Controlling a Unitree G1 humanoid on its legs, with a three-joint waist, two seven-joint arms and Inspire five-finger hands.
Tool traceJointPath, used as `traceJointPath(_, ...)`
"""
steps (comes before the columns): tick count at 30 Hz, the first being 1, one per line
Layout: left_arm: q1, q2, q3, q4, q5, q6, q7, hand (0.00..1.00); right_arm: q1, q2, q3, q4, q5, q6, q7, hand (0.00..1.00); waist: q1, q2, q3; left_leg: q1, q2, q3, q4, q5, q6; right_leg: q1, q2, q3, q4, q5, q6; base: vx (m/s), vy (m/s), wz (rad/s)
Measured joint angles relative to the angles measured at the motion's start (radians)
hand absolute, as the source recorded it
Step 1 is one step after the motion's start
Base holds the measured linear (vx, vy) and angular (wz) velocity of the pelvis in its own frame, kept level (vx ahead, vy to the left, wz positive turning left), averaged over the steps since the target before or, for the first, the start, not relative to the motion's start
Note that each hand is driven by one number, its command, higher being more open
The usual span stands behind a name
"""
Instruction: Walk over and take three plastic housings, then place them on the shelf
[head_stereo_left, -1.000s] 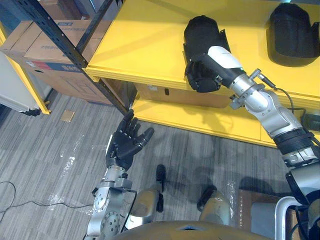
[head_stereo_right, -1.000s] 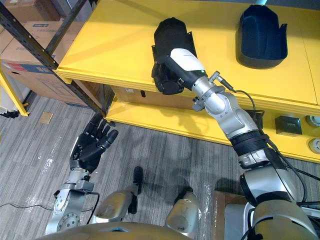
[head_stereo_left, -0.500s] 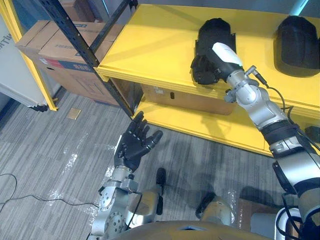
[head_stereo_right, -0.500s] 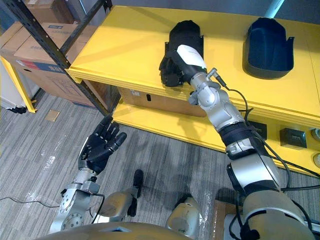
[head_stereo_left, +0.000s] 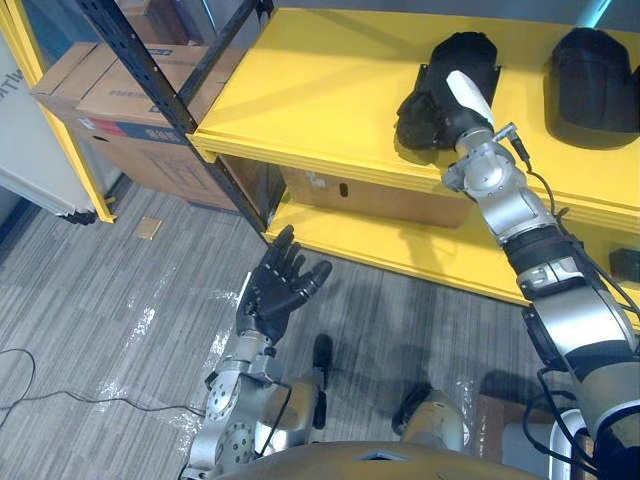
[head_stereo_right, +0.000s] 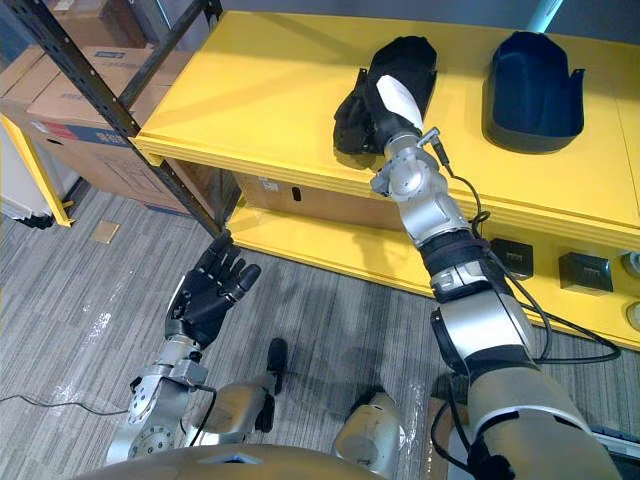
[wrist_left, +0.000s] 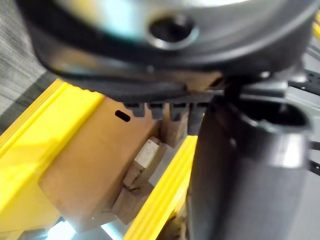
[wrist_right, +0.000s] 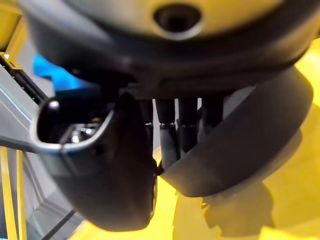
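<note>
Since half a second ago the right hand has carried the plastic housing further back over the yellow shelf. It is now nearer the second housing, which lies on the same board off to the right, still apart. The carried housing stretches away beyond the hand. Its near end sits inside the fingers, which curl around it with the thumb opposite. Whether it touches the board is unclear. The left hand hangs low over the floor, fingers spread, holding nothing.
</note>
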Motion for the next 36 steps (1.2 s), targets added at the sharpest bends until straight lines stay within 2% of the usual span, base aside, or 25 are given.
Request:
traceJointPath(19,-0.028,-0.010,-0.003,0.037,0.000,0.000,0.032,1.00,-0.106,-0.001,0.071,0.046,-0.001,-0.001,0.042,0.00,0.000,0.014,0.018,0.000,0.001,0.003,0.000,-0.001,-0.001,-0.006,-0.001,0.004,0.011,-0.007,-0.003,0.00,-0.053,0.00)
traceJointPath(25,-0.039,-0.020,-0.021,0.037,0.000,0.000,0.039,1.00,-0.201,-0.008,0.095,0.114,-0.003,-0.041,0.045,0.00,0.002,0.028,0.057,-0.005,0.000,0.004,0.000,0.001,-0.003,-0.022,-0.008,0.010,0.035,-0.022,-0.005,0.00,-0.094,0.00)
traceJointPath(30,-0.040,-0.030,-0.020,0.037,0.000,-0.001,0.039,1.00,-0.214,-0.021,0.126,0.123,-0.013,-0.082,0.045,0.00,0.004,0.028,0.058,-0.009,-0.001,0.004,0.002,0.002,-0.002,-0.033,-0.016,0.009,0.059,-0.038,-0.005,0.03,-0.093,0.01)
traceJointPath(36,-0.041,-0.031,-0.022,0.037,-0.001,-0.001,0.039,1.00,-0.268,-0.023,0.167,0.179,-0.024,-0.101,0.045,0.00,0.003,0.032,0.064,-0.012,0.000,0.007,0.003,0.002,-0.002,-0.036,-0.020,0.005,0.065,-0.039,-0.006,0.01,-0.066,-0.01)
